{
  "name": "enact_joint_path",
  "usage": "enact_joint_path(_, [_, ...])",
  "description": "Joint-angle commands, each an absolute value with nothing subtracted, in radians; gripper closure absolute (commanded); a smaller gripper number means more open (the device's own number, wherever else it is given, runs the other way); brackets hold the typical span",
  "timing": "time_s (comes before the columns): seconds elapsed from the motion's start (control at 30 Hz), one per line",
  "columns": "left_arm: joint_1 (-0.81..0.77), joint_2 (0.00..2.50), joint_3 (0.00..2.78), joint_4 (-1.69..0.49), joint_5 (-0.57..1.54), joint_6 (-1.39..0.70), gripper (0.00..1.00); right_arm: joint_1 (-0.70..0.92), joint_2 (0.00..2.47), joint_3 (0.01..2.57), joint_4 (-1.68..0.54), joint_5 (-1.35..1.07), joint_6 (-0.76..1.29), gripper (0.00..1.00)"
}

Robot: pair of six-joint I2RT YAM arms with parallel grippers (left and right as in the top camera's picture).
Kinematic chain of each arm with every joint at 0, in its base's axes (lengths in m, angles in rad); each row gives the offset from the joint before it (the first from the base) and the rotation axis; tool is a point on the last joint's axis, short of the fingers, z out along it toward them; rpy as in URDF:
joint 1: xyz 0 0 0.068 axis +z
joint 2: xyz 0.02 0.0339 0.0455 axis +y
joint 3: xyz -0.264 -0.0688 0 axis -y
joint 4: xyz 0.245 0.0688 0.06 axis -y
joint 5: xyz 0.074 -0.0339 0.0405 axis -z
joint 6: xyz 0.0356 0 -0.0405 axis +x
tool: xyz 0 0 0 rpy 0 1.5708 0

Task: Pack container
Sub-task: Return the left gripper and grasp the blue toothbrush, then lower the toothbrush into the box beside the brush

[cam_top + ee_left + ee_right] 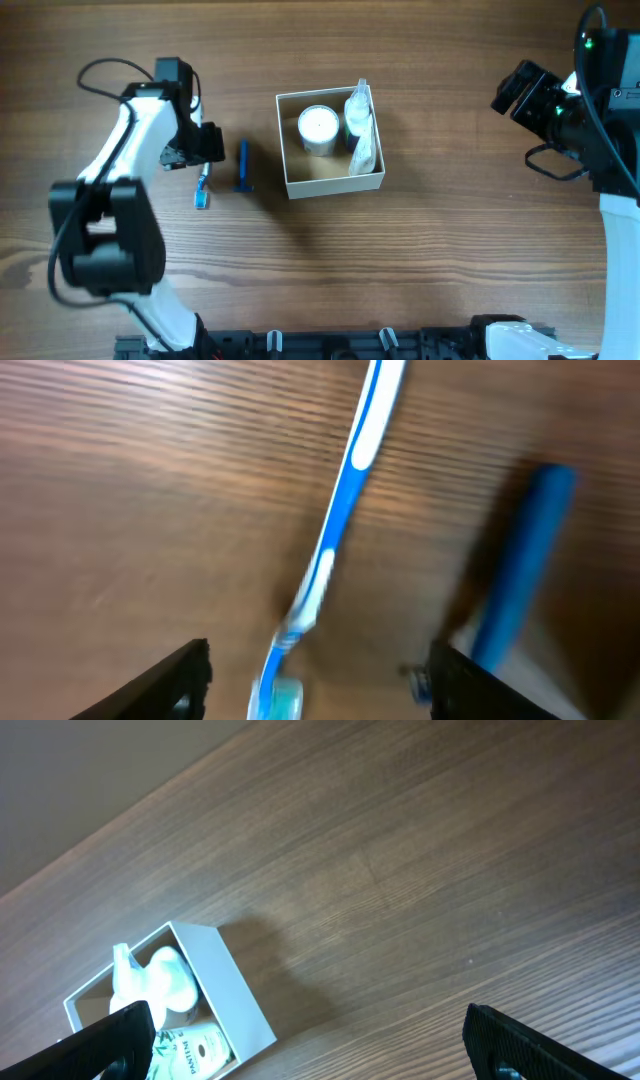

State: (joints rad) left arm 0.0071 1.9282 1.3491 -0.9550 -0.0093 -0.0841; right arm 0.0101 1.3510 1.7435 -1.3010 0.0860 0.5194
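Item 1, left claw (320, 665): both fingers are seen at the lower edge of the left wrist view, set wide apart, with nothing gripped. Item 2, toothbrush (336, 535): blue and white, laid flat on the wooden counter (450, 260) directly beneath the left claw, between its two fingers. Its bristled head is toward the lower edge of that view and its handle runs away upward. No contact with either finger can be made out. Item 3, blue razor (243, 166): a slim blue item, laid just beside the toothbrush on the side toward the box, and roughly parallel to it. It is a razor, by its T-shaped head; it is blurred in the wrist view. Item 4, container (334, 186): a square, shallow, white-walled box with a tan floor, placed open-topped near the middle of the counter, a little beyond the blue razor and apart from it. Held inside are a round white jar (318, 128) on the left side, and a clear packet (362, 130) stood against the right wall and rising past the rim. Pale lettering reading PANTENE is seen inside the box in the right wrist view. Item 5, right claw (305, 1025): held well apart from the container at the far right of the counter, with fingers spread wide and nothing between them.
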Motion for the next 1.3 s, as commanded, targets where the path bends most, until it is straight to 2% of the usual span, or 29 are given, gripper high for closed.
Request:
enact_joint_path(0.0, [0.014,1.997,1.341,-0.925,0.005,-0.025,0.34,0.008,1.356,1.745,-1.298,0.08,0.524,0.0])
enact_joint_path(0.17, [0.014,2.03,1.341,-0.89,0.006,-0.006,0.42,0.008,1.356,1.745,-1.298,0.08,0.524,0.0])
enact_joint_path(0.2, [0.015,2.03,1.341,-0.885,0.006,-0.006,0.46,0.008,1.356,1.745,-1.298,0.08,0.524,0.0])
enact_joint_path(0.33, [0.015,2.03,1.341,-0.878,0.007,-0.006,0.69,0.008,1.356,1.745,-1.298,0.08,0.524,0.0])
enact_joint_path(0.43, [0.015,2.029,1.341,-0.884,0.007,-0.006,0.93,0.008,1.356,1.745,-1.298,0.081,0.524,0.0])
enact_joint_path(0.47, [0.015,2.029,1.341,-0.888,0.007,-0.006,0.96,0.008,1.356,1.745,-1.298,0.08,0.524,0.0])
enact_joint_path(0.7, [0.015,1.998,1.343,-0.931,0.007,-0.008,0.96,0.008,1.356,1.745,-1.298,0.08,0.524,0.0])
enact_joint_path(0.9, [-0.029,1.821,1.415,-1.05,0.068,-0.061,0.96,0.008,1.356,1.745,-1.298,0.08,0.524,0.0])
enact_joint_path(1.03, [-0.118,1.663,1.425,-1.046,0.166,-0.104,0.96,0.008,1.356,1.745,-1.298,0.08,0.524,0.0])
enact_joint_path(1.27, [-0.345,1.523,1.425,-0.868,0.108,-0.237,0.96,0.008,1.356,1.745,-1.298,0.08,0.524,0.0])
